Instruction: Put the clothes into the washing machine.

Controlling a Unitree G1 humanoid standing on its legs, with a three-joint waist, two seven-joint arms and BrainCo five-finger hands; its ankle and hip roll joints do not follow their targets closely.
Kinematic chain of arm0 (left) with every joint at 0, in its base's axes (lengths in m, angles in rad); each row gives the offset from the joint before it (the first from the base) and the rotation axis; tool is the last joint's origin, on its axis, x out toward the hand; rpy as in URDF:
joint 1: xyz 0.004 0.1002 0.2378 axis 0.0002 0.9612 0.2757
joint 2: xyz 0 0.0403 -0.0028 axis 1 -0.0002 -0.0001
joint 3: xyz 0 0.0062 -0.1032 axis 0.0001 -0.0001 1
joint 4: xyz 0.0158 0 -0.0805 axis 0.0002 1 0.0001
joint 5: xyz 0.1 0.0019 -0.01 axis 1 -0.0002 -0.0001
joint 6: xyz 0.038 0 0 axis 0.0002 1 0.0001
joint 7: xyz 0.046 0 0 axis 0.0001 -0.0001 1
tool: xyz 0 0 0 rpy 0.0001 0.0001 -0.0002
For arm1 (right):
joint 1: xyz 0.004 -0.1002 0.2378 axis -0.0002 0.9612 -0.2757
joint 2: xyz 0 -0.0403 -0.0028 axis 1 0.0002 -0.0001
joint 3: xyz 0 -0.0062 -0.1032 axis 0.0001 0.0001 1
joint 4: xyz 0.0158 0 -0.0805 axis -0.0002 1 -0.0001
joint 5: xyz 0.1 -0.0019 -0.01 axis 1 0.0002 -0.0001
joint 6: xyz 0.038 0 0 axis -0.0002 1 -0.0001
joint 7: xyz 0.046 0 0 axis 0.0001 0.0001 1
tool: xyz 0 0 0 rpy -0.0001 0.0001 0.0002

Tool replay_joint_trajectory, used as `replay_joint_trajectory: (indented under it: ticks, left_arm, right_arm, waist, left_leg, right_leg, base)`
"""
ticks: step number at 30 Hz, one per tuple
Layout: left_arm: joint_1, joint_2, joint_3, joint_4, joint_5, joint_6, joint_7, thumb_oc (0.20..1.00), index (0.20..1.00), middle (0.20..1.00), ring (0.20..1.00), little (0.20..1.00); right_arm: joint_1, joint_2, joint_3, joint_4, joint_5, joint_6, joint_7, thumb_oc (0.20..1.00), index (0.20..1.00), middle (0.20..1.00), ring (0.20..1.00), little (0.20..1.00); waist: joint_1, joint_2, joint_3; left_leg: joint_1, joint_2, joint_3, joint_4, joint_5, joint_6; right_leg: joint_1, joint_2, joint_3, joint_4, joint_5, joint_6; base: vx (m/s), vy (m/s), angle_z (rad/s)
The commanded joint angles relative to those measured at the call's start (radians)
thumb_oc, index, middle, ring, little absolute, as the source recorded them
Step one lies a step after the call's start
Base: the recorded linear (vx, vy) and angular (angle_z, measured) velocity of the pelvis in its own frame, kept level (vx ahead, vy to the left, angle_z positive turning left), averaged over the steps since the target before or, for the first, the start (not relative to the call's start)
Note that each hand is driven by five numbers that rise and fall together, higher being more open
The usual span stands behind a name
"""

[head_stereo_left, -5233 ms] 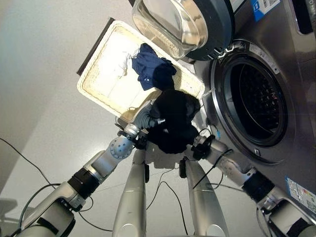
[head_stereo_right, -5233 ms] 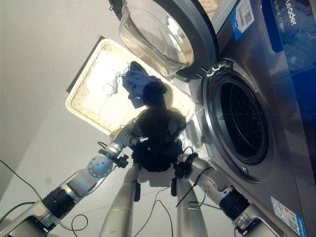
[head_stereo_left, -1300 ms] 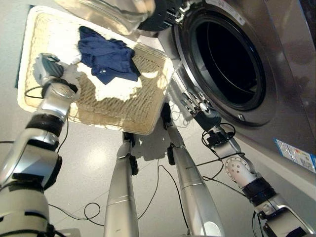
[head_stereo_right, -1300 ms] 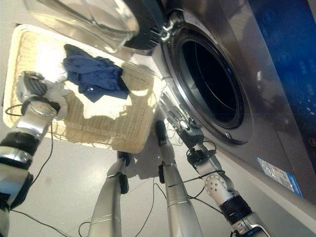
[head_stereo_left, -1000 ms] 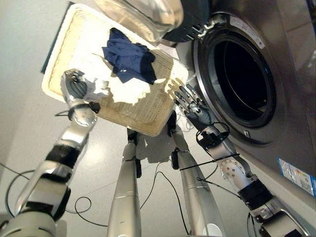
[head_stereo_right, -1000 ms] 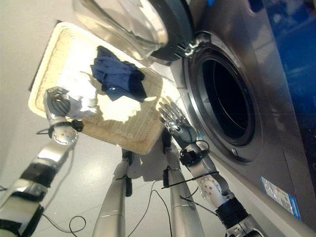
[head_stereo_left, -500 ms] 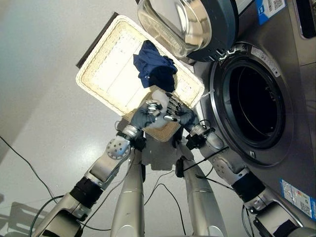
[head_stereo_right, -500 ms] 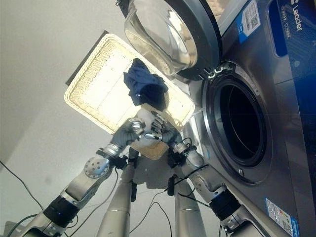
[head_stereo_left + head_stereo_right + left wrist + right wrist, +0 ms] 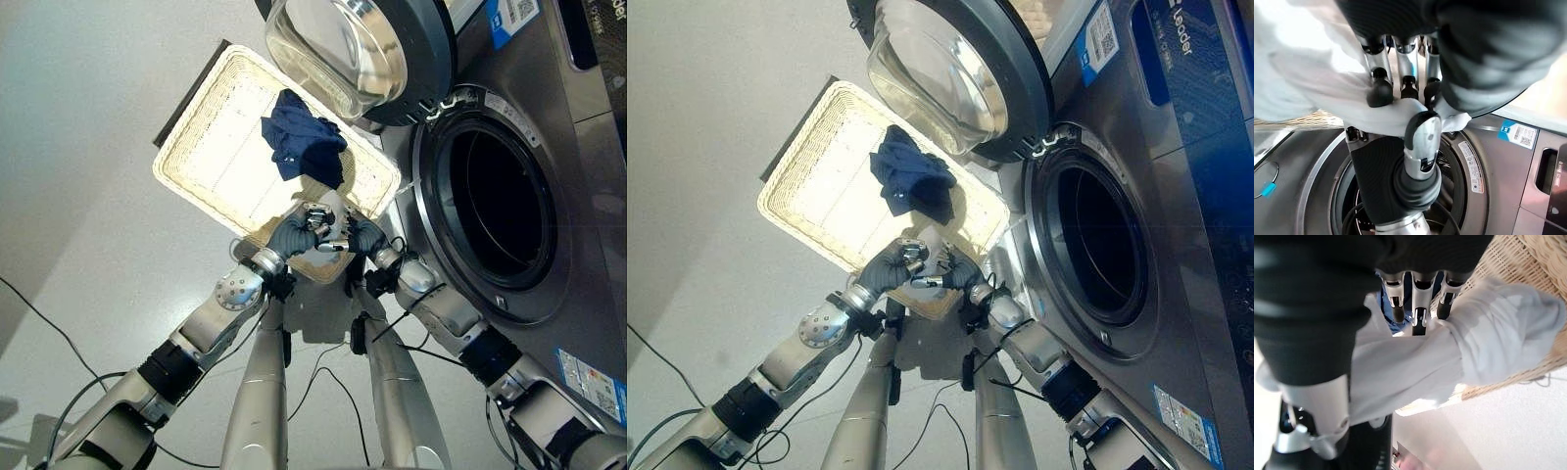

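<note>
White cloth (image 9: 1484, 347), a pale bunched garment, is being held between both hands just above the near corner of the wicker basket (image 9: 206, 147), close beside the washing machine's open drum (image 9: 505, 211). The left hand (image 9: 292, 233) is curling its fingers and thumb around one side of the bundle, and the right hand (image 9: 361, 235) is resting open against the other side, its fingers (image 9: 1418, 308) touching the fabric in its own wrist view. One dark blue garment (image 9: 302, 137) is lying in the basket, at the end nearest the machine, untouched. The round glass door (image 9: 358, 49) is hanging wide open above the basket, so the opening is standing free. Judging by this, the task is partly underway: the white piece is lifted but not yet inside, the blue one is waiting, and whether anything is already lying in the dark drum cannot be told. Blue-and-white stickers (image 9: 514, 15) are showing on the machine's front panel and near its lower corner, but their print is too small to make out.
</note>
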Motion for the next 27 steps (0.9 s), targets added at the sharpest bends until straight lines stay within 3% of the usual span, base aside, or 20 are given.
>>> replay_joint_trajectory:
  ticks: [1, 5, 8, 11, 14, 15, 16, 17, 18, 23, 27]
  left_arm:
    - [-0.033, -0.060, 0.024, -0.156, -0.074, -0.089, -0.104, 0.200, 0.200, 0.200, 0.200, 0.200]
    - [-0.031, -0.072, 0.004, -0.176, -0.097, -0.098, -0.152, 0.200, 0.200, 0.200, 0.200, 0.200]
    - [-0.045, -0.067, -0.013, -0.195, -0.115, -0.099, -0.198, 0.200, 0.200, 0.200, 0.200, 0.200]
    - [-0.060, -0.054, -0.028, -0.204, -0.170, -0.092, -0.236, 0.200, 0.200, 0.200, 0.200, 0.200]
    - [-0.075, -0.049, -0.047, -0.226, -0.239, -0.068, -0.272, 0.200, 0.200, 0.200, 0.200, 0.200]
    - [-0.081, -0.058, -0.062, -0.238, -0.306, -0.041, -0.314, 0.200, 0.200, 0.200, 0.200, 0.200]
    - [-0.079, -0.067, -0.067, -0.241, -0.328, -0.032, -0.328, 0.200, 0.200, 0.200, 0.200, 0.200]
    - [-0.079, -0.067, -0.067, -0.241, -0.328, -0.032, -0.328, 0.200, 0.200, 0.200, 0.200, 0.200]
    - [-0.076, -0.080, -0.075, -0.246, -0.371, -0.016, -0.350, 0.200, 0.200, 0.200, 0.200, 0.200]
    - [-0.069, -0.168, -0.133, -0.246, -0.568, 0.042, -0.437, 0.200, 0.200, 0.200, 0.200, 0.200]
    - [-0.067, -0.210, -0.155, -0.237, -0.601, 0.000, -0.477, 0.200, 0.200, 0.200, 0.200, 0.200]
  right_arm:
    - [0.015, -0.003, 0.030, -0.029, -0.012, 0.000, -0.010, 1.000, 1.000, 1.000, 1.000, 1.000]
    - [0.013, -0.015, 0.044, -0.022, -0.075, 0.050, 0.043, 1.000, 1.000, 1.000, 1.000, 1.000]
    - [-0.019, -0.065, 0.106, -0.017, -0.249, 0.162, 0.222, 1.000, 1.000, 1.000, 1.000, 1.000]
    - [-0.051, -0.110, 0.148, -0.013, -0.311, 0.155, 0.245, 1.000, 1.000, 1.000, 1.000, 1.000]
    - [-0.081, -0.130, 0.184, -0.020, -0.279, 0.153, 0.267, 1.000, 1.000, 1.000, 1.000, 1.000]
    - [-0.096, -0.121, 0.201, -0.026, -0.256, 0.163, 0.293, 0.592, 0.592, 0.592, 0.592, 0.592]
    - [-0.099, -0.117, 0.207, -0.030, -0.254, 0.164, 0.300, 0.454, 0.454, 0.454, 0.454, 0.454]
    - [-0.099, -0.117, 0.207, -0.030, -0.254, 0.164, 0.300, 0.454, 0.454, 0.454, 0.454, 0.454]
    - [-0.102, -0.111, 0.215, -0.033, -0.243, 0.165, 0.308, 0.200, 0.200, 0.200, 0.200, 0.200]
    - [-0.115, -0.058, 0.251, -0.027, -0.228, 0.167, 0.315, 0.200, 0.200, 0.200, 0.200, 0.200]
    - [-0.120, -0.039, 0.270, -0.015, -0.235, 0.187, 0.322, 0.200, 0.200, 0.200, 0.200, 0.200]
  waist:
    - [-0.021, 0.057, -0.009]
    - [-0.025, 0.057, -0.009]
    - [-0.023, 0.054, -0.009]
    - [-0.021, 0.051, -0.009]
    - [-0.019, 0.047, -0.009]
    - [-0.018, 0.044, -0.009]
    - [-0.018, 0.045, -0.009]
    - [-0.018, 0.045, -0.009]
    - [-0.019, 0.045, -0.009]
    - [-0.030, 0.045, -0.009]
    - [-0.040, 0.044, -0.009]
  left_leg:
    - [-0.019, -0.076, 0.062, -0.066, 0.087, 0.100]
    - [-0.026, -0.076, 0.062, -0.065, 0.087, 0.102]
    - [-0.032, -0.077, 0.054, -0.058, 0.088, 0.102]
    - [-0.032, -0.079, 0.048, -0.054, 0.088, 0.104]
    - [-0.038, -0.080, 0.047, -0.045, 0.087, 0.104]
    - [-0.040, -0.082, 0.045, -0.044, 0.087, 0.105]
    - [-0.041, -0.082, 0.044, -0.044, 0.088, 0.105]
    - [-0.041, -0.082, 0.044, -0.044, 0.088, 0.105]
    - [-0.041, -0.083, 0.044, -0.044, 0.088, 0.105]
    - [-0.052, -0.085, 0.043, -0.040, 0.087, 0.106]
    - [-0.051, -0.087, 0.039, -0.043, 0.087, 0.107]
  right_leg:
    - [0.076, 0.033, 0.005, -0.067, 0.032, 0.045]
    - [0.069, 0.035, 0.010, -0.066, 0.035, 0.045]
    - [0.062, 0.037, 0.017, -0.060, 0.035, 0.043]
    - [0.064, 0.036, 0.020, -0.061, 0.037, 0.043]
    - [0.062, 0.034, 0.020, -0.059, 0.039, 0.044]
    - [0.060, 0.035, 0.022, -0.061, 0.042, 0.044]
    - [0.060, 0.035, 0.023, -0.062, 0.043, 0.043]
    - [0.060, 0.035, 0.023, -0.062, 0.043, 0.043]
    - [0.059, 0.036, 0.024, -0.063, 0.044, 0.042]
    - [0.044, 0.042, 0.042, -0.062, 0.050, 0.039]
    - [0.041, 0.052, 0.062, -0.062, 0.050, 0.034]
  base:
    - [0.00, 0.000, 0.00]
    - [0.00, -0.002, -0.03]
    - [0.00, -0.024, -0.02]
    - [0.01, -0.044, -0.01]
    - [0.01, -0.041, 0.00]
    - [0.00, 0.000, 0.00]
    - [0.00, 0.000, 0.00]
    - [0.00, 0.000, 0.00]
    - [0.00, 0.000, 0.00]
    - [0.00, 0.000, 0.00]
    - [0.00, 0.000, 0.00]
